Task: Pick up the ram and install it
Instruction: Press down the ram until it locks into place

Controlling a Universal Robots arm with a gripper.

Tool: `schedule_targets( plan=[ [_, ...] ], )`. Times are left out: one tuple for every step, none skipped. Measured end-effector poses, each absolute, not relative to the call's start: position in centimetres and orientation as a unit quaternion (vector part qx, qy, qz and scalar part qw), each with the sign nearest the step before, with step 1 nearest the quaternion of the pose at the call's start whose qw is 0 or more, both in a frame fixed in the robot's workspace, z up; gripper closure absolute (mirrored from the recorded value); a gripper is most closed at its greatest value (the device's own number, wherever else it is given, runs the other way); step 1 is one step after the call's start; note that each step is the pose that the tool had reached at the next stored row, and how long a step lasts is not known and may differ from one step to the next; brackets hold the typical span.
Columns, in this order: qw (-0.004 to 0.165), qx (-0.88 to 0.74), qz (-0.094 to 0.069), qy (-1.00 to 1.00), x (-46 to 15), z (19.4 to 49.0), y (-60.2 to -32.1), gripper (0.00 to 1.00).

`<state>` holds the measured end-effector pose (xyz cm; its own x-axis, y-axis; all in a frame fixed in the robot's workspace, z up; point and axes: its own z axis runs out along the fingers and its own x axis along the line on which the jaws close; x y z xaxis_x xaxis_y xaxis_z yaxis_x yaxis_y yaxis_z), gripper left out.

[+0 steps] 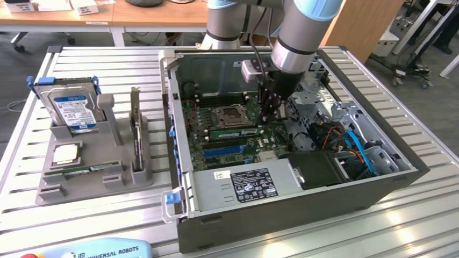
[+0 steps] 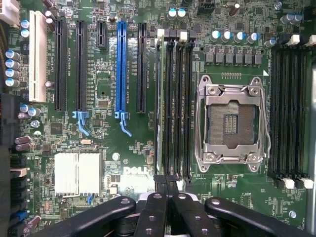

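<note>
Inside the open computer case [image 1: 188, 185], a ram [image 1: 233, 132] stands seated in a memory slot beside the empty processor socket [image 1: 231, 114]. In the wrist view the ram [image 2: 159, 98] is seen edge-on in the slot nearest the blue expansion slot [image 2: 121, 64], with three black slots [image 2: 178, 98] beside it toward the socket [image 2: 231, 123]. My gripper [image 1: 274, 119] hangs over the motherboard just past one end of the ram. Its black fingers [image 2: 154, 212] are pressed together, shut, with nothing visible between them, and the gripper [image 2: 166, 181] sits over the slots' end latches.
A grey holder [image 1: 43, 188] at the exterior view's left carries a hard drive [image 1: 72, 107], a silver processor chip [image 1: 66, 155], an upright dark expansion card [image 1: 135, 129] and a thin green stick [image 1: 86, 171]. Drive cages and blue cables [image 1: 355, 145] crowd the case's other side.
</note>
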<state>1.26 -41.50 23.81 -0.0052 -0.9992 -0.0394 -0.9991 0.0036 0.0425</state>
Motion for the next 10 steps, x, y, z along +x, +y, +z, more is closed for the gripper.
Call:
schedule_targets(
  plan=[
    [0.001, 0.705, -0.029, -0.708, 1.26, 23.83, -41.49, 0.90],
    [0.001, 0.705, -0.029, -0.708, 1.26, 23.83, -41.49, 0.90],
    [0.001, 0.705, -0.029, -0.708, 1.26, 23.83, -41.49, 0.90],
    [0.001, 0.705, -0.029, -0.708, 1.26, 23.83, -41.49, 0.90],
    [0.001, 0.705, -0.029, -0.708, 1.26, 23.84, -41.49, 0.90],
    [0.001, 0.705, -0.029, -0.708, 1.25, 23.84, -41.49, 0.90],
    [0.001, 0.705, -0.029, -0.708, 1.25, 23.84, -41.49, 0.90],
    [0.001, 0.705, -0.029, -0.708, 1.25, 23.84, -41.49, 0.90],
    [0.001, 0.705, -0.029, -0.708, 1.25, 23.84, -41.49, 0.90],
    [0.001, 0.705, -0.029, -0.708, 1.21, 23.84, -41.49, 0.90]
  ],
)
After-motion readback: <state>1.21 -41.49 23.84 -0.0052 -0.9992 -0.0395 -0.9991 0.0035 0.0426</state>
